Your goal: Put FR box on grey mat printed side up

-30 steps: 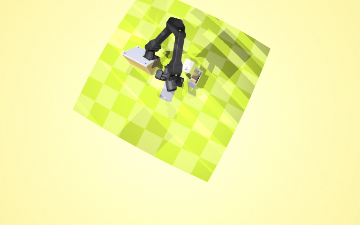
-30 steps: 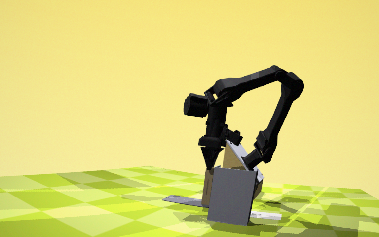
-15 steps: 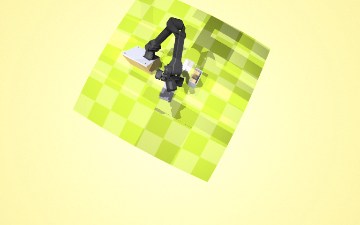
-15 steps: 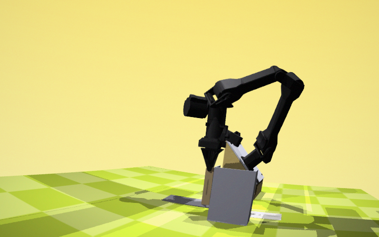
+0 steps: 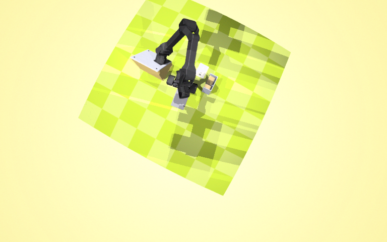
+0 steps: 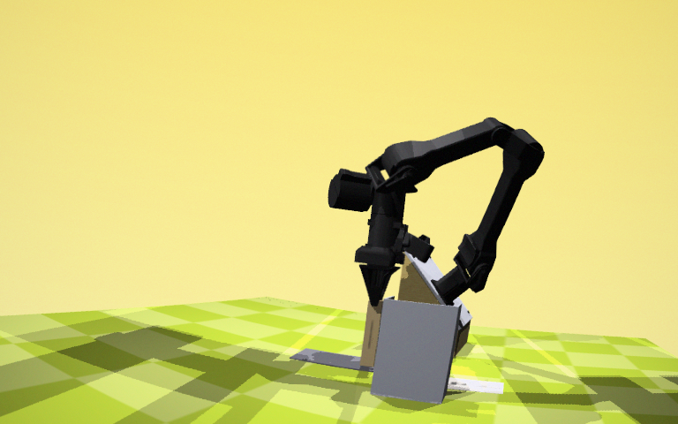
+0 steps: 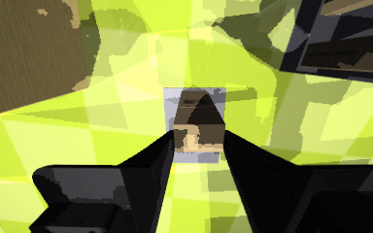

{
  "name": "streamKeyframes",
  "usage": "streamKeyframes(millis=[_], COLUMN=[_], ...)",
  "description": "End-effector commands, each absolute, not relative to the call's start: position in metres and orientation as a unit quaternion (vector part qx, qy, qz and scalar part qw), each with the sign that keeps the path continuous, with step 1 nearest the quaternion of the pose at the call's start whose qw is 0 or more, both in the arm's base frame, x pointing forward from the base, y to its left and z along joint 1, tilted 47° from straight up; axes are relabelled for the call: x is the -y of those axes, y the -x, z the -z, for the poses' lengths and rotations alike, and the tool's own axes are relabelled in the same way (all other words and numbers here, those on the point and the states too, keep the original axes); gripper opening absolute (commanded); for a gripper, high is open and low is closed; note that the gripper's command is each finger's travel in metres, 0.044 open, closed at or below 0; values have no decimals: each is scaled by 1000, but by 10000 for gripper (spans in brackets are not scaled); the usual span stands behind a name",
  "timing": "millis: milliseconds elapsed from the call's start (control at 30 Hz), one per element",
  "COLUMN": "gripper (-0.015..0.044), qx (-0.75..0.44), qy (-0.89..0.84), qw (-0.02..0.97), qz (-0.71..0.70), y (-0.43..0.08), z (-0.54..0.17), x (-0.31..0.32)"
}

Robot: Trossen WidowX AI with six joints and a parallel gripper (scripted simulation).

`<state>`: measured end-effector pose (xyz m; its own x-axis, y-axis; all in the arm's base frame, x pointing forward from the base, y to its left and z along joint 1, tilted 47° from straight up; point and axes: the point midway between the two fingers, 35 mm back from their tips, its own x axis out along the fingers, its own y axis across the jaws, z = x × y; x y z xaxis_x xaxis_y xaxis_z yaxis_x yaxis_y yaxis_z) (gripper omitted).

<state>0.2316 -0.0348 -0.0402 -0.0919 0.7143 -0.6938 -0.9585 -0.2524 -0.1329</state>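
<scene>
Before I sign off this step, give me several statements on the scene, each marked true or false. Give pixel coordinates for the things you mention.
1. The black gripper [image 5: 186,91] [image 6: 374,304] [image 7: 198,135] is closed on a tan cardboard-coloured box [image 6: 370,335] [image 7: 199,138]. True.
2. That box lies flat. False: it stands upright.
3. The box is over the flat grey mat [image 5: 178,103] [image 6: 325,357] [image 7: 169,104]. True.
4. The open-topped grey bin [image 5: 207,92] [image 6: 415,350] [image 7: 293,49] is tipped on its side. False: it stands upright.
5. Two boxes show in the bin. True.

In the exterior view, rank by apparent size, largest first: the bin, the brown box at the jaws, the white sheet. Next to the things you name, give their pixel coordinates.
1. The bin [image 5: 206,92] [image 6: 415,350] [image 7: 291,53]
2. The brown box [image 6: 370,335] [image 7: 199,138]
3. The white sheet [image 5: 203,68] [image 6: 488,384]
</scene>
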Motion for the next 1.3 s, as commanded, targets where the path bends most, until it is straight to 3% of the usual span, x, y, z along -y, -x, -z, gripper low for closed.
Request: streamKeyframes(millis=[0,433,1267], gripper=[152,152,152], qx=[-175,-150,-151], qy=[338,349,350], qw=[595,646,647], qz=[-708,-662,-661], y=[-227,-206,-209], z=[41,44,22], x=[35,41,64])
